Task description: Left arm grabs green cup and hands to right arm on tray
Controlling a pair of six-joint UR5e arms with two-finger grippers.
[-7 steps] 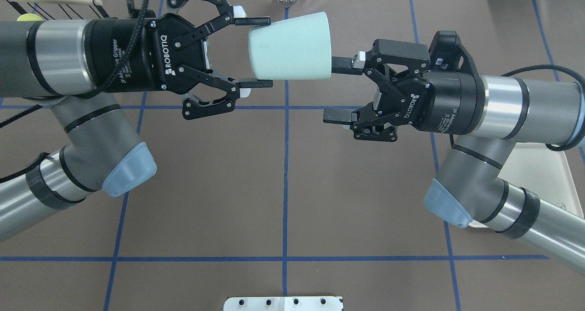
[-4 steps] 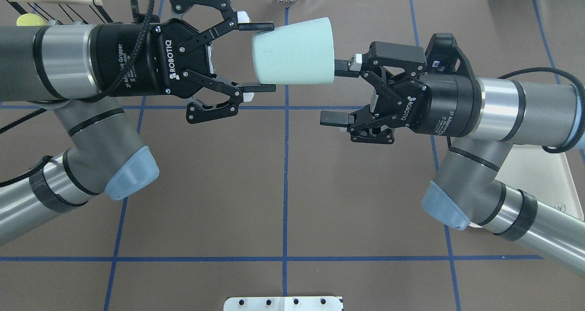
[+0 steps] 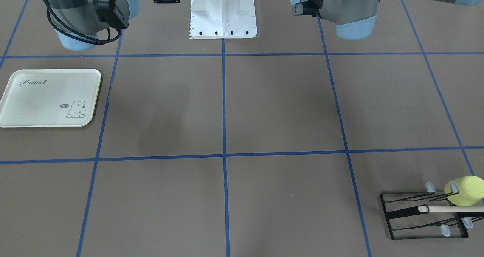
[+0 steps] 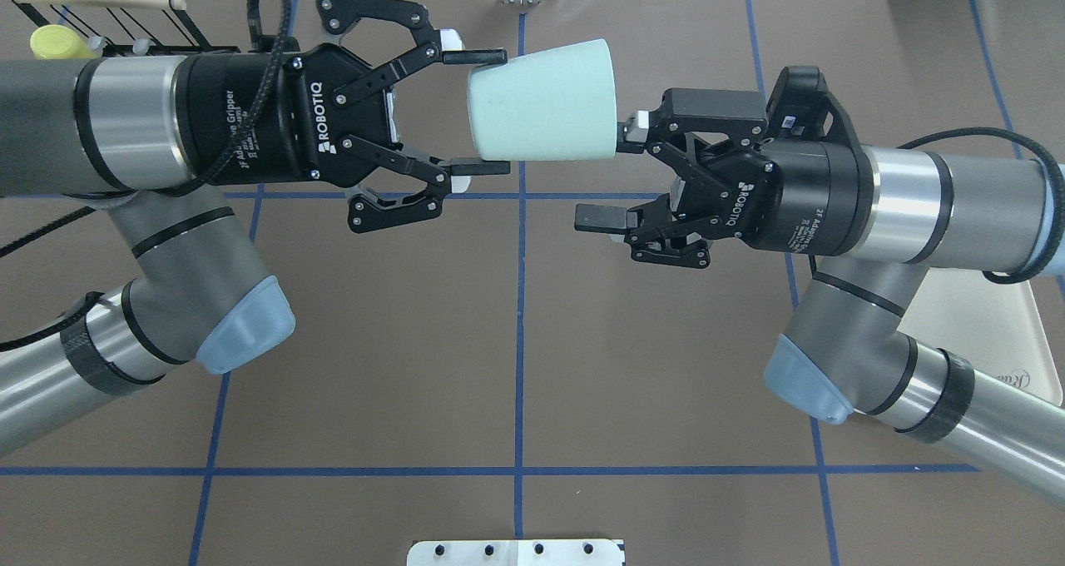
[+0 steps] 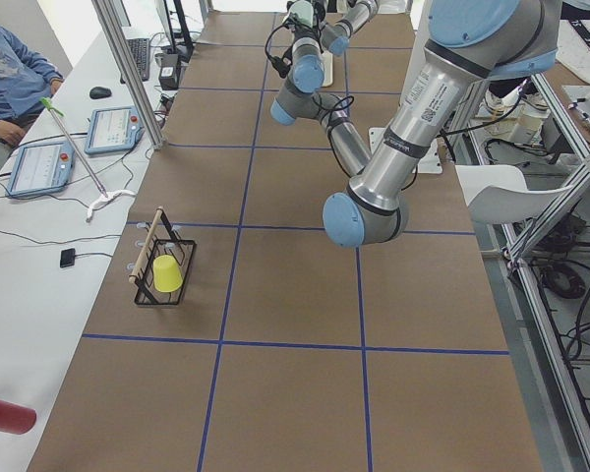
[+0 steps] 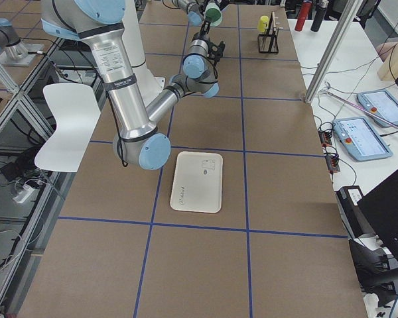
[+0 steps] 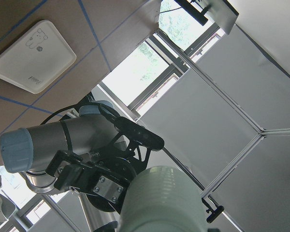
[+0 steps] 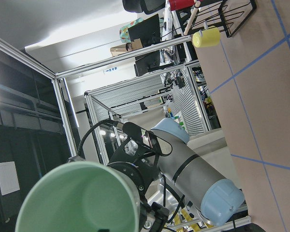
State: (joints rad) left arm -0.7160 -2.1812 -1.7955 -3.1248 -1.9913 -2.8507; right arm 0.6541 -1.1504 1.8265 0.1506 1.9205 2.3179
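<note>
Currently the green cup [image 4: 541, 100] is clear of the desk [image 4: 516, 341]. It lies on its side in the air between the two claws, above the blue tape line that runs down the middle. Its closed base points at the left arm [image 4: 125, 125] and its open mouth points at the right arm [image 4: 940, 200].

Left claw [image 4: 492, 110]: its two fingers sit one on each side of the cup's base end, with the tips against the wall. This claw is clamped on the cup and carries it.

Right claw [image 4: 601, 171]: spread wide, gripping nothing. One finger meets the cup at the rim of the mouth (the overhead view does not settle whether the tip is inside the mouth or only at the edge). The other finger stands apart from the cup, off to the side of its wall.

The tray [image 3: 38, 98] lies flat on the desk on the robot's right side, well apart from the cup. In the overhead view the right arm covers most of it.

Standing across the desk, one also sees a yellow-green cup [image 3: 465, 191] resting on a black wire rack [image 3: 402, 213] near the corner on the robot's left side.
</note>
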